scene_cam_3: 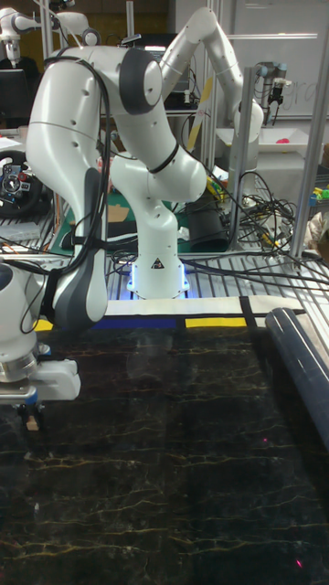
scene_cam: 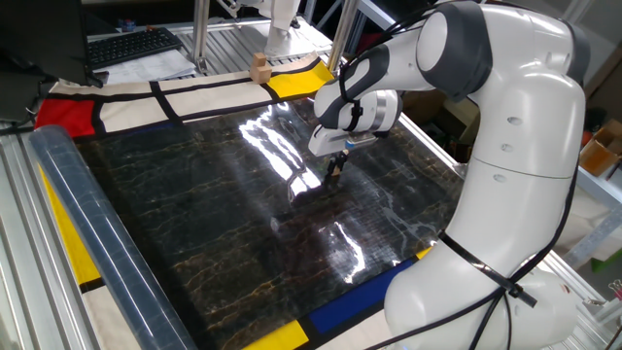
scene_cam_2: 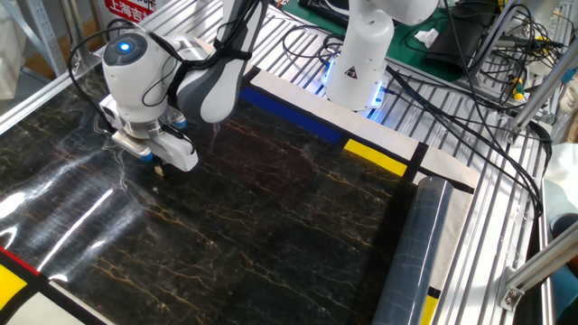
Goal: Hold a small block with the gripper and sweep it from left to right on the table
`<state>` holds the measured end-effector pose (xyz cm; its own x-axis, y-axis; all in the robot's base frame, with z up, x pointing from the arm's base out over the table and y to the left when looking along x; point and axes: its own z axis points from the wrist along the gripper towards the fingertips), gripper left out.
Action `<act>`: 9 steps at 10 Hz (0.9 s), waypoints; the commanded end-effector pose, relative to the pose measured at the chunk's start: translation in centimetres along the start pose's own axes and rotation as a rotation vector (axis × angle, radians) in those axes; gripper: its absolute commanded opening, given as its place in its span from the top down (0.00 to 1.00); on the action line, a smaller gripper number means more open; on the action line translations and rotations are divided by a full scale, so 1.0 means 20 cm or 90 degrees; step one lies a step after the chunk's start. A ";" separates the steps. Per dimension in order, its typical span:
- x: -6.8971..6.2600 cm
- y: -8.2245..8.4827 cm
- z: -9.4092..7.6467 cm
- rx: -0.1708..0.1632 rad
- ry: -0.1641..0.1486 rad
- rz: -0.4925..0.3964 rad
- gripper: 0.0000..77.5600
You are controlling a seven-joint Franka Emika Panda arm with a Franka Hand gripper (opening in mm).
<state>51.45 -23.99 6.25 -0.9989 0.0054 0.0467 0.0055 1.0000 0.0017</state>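
The black marble-patterned table [scene_cam: 194, 214] fills the one fixed view. My gripper [scene_cam: 334, 169] points straight down at the table's far right part, its tips at the surface. Its dark fingers are shut on the small block [scene_cam_3: 33, 423], a tiny tan cube that shows at the fingertips in the tall fixed view. From the other fixed view, the gripper [scene_cam_2: 158, 167] sits under the white hand at the left of the table [scene_cam_2: 271, 208], and the small block [scene_cam_2: 159, 170] is barely visible. In the tall fixed view the gripper [scene_cam_3: 32, 416] is at the left edge, low over the table [scene_cam_3: 183, 457].
A larger tan wooden block [scene_cam: 259, 66] stands on the white panel at the back. A clear rolled tube [scene_cam: 97, 243] lies along one table edge, also seen as the tube [scene_cam_2: 411, 253]. A second white robot base [scene_cam_2: 361, 54] with cables stands behind the table.
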 end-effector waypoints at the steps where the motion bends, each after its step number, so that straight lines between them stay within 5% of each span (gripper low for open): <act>1: 0.00 0.02 0.01 0.000 -0.002 -0.004 0.99; 9: 0.02 0.08 -0.01 0.000 0.006 -0.009 0.99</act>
<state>51.07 -22.43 6.26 -0.9983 -0.0065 0.0575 -0.0063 1.0000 0.0035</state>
